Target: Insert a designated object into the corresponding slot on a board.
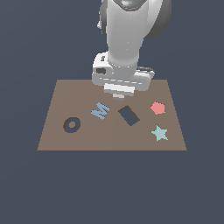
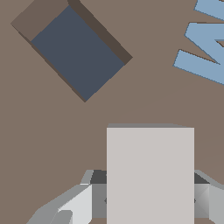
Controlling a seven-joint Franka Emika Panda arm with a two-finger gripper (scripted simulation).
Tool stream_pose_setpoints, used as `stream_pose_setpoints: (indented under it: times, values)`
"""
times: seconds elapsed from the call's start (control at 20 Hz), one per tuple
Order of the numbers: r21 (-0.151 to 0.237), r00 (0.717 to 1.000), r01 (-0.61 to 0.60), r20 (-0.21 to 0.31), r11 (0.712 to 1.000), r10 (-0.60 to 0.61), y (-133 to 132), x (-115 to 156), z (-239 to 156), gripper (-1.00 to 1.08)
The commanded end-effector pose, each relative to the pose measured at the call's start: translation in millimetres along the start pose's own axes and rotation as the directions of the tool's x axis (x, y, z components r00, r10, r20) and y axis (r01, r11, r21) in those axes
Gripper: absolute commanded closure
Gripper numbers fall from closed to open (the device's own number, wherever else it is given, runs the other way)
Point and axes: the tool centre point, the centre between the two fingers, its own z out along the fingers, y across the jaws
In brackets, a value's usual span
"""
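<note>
board (image 1: 61, 140): plain brown
slot (image 1: 129, 115): dark navy, browner along its inner walls
block (image 2: 150, 175): pale beige-grey
M (image 1: 100, 110): light blue
pentagon (image 1: 157, 108): pink
star (image 1: 159, 133): teal
ring cut-out (image 1: 71, 125): dark navy
gripper (image 2: 148, 197): grey and white, possibly darker inside
background: dull slate blue

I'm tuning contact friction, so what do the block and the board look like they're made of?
The block looks like matte plastic or painted wood: flat pale beige-grey, no grain or shine. The board looks like matte brown wood or fibreboard, though it's untextured, so that's a guess.
</note>
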Motion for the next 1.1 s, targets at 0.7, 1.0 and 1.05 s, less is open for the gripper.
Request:
stream_pose_setpoints:
  times: [0.7,1.0,1.05]
  values:
    - [-0.001,0.888,0.46,0.0,0.888,-0.46,-19.9,66.4,-6.3,1.08]
    - [-0.001,0.808,0.589,0.0,0.808,-0.589,-33.7,84.1,-8.0,1.08]
    - [-0.001,0.796,0.605,0.0,0.796,-0.605,-35.8,86.2,-8.2,1.08]
